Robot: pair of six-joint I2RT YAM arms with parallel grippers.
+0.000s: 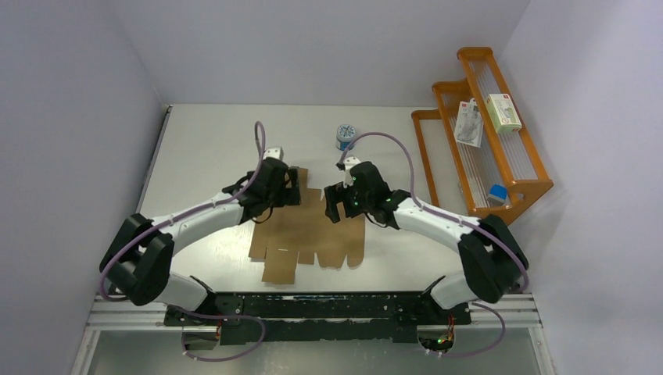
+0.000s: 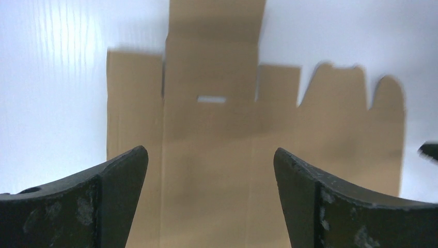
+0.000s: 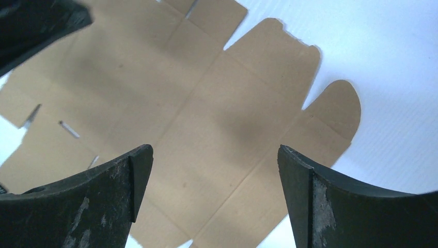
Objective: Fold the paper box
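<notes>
Flat brown cardboard paper box (image 1: 309,234) lies unfolded on the white tabletop (image 1: 203,148), centre, just ahead of my arm bases. My left gripper (image 1: 288,187) is over its far-left part and my right gripper (image 1: 335,205) over its far-right part, the two near each other. Round blue-and-white tin (image 1: 345,136) stands behind the paper box, beyond my right gripper. Orange wooden stepped rack (image 1: 532,168) sits at the tabletop's right side, well apart from the paper box. Two white printed packages (image 1: 503,112) lie on the rack, side by side. Small blue block (image 1: 496,193) is on the rack too, nearer me than the packages.
</notes>
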